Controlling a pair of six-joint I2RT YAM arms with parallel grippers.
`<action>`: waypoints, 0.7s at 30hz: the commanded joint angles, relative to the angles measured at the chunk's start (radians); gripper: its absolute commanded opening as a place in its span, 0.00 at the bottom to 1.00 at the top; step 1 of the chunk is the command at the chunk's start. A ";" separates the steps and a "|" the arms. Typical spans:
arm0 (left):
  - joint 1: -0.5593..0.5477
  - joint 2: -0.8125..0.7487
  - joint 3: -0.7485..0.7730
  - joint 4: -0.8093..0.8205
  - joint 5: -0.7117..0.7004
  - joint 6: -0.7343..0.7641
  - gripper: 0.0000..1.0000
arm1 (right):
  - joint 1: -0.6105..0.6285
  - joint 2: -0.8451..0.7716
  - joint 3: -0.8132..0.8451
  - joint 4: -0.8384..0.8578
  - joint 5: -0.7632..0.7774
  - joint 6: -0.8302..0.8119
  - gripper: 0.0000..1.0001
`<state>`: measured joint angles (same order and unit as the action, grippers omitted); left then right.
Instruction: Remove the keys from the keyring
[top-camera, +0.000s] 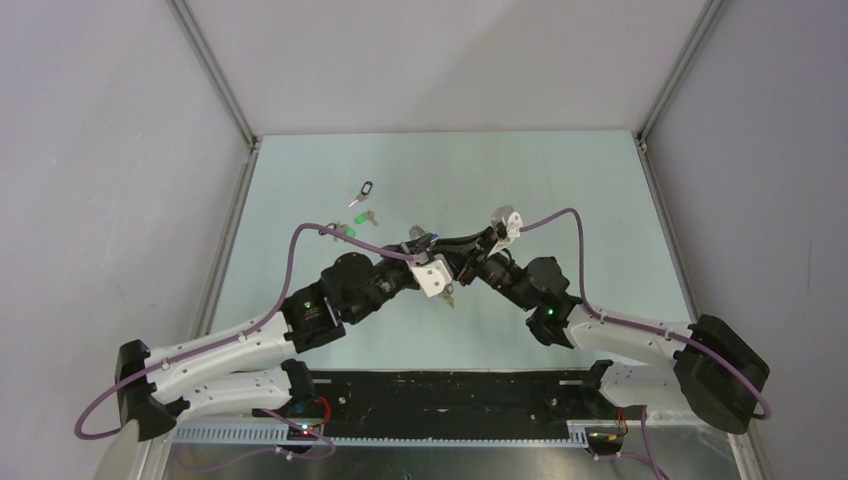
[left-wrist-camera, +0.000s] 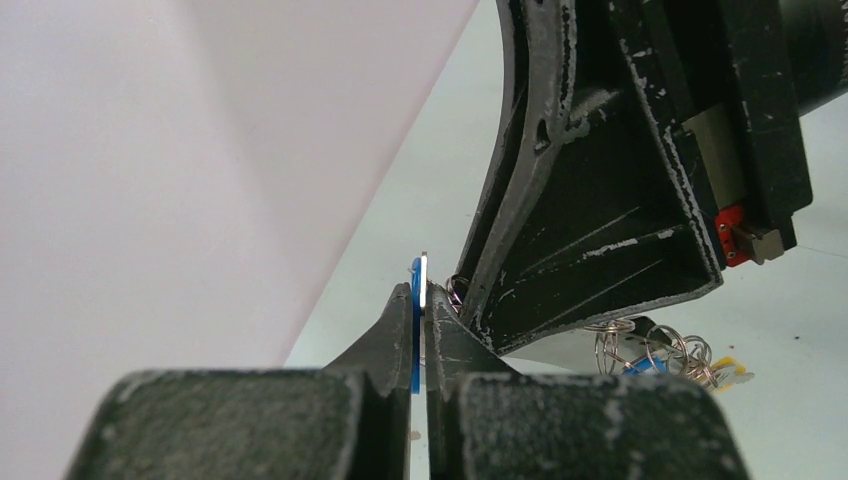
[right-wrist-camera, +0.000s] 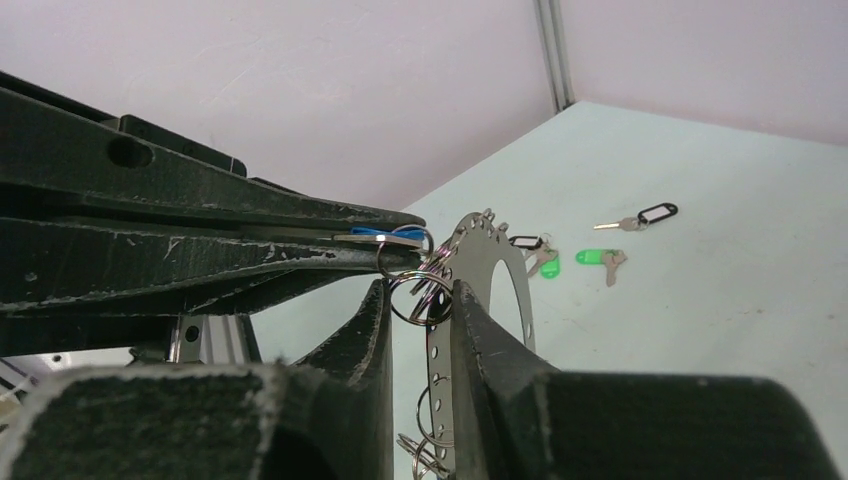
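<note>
My left gripper (left-wrist-camera: 422, 290) is shut on a key with a blue tag (left-wrist-camera: 415, 320), held edge-on between its fingertips. My right gripper (right-wrist-camera: 415, 300) is closed on a small split ring on the keyring (right-wrist-camera: 500, 270), a flat silvery perforated loop, with small split rings (right-wrist-camera: 420, 290) bunched between its fingers. The blue-tagged key (right-wrist-camera: 385, 235) hangs from one split ring at the ring's top. More rings and a yellow tag (left-wrist-camera: 730, 372) dangle below. In the top view both grippers meet mid-table, left gripper (top-camera: 445, 264), right gripper (top-camera: 457, 250), with the keyring (top-camera: 420, 238) between them.
Loose keys lie on the table at the far left: two with black tags (top-camera: 363, 191) and two with green tags (top-camera: 362, 216) (top-camera: 345, 232); they also show in the right wrist view, black-tagged keys (right-wrist-camera: 655, 213), green-tagged keys (right-wrist-camera: 597, 257). Enclosure walls stand on three sides.
</note>
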<state>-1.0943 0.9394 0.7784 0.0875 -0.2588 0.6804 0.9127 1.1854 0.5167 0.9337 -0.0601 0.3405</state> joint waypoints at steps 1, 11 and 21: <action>0.001 -0.019 0.044 0.056 0.004 -0.007 0.00 | 0.032 -0.045 0.039 -0.009 -0.020 -0.164 0.01; 0.002 -0.014 0.047 0.056 0.002 -0.005 0.00 | 0.150 -0.107 0.037 -0.245 -0.095 -0.868 0.03; 0.002 -0.013 0.046 0.056 -0.003 -0.005 0.00 | 0.213 -0.113 0.036 -0.295 0.014 -1.112 0.41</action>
<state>-1.1000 0.9230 0.7795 0.0269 -0.2134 0.6758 1.0821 1.0809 0.5312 0.6930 0.0032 -0.6994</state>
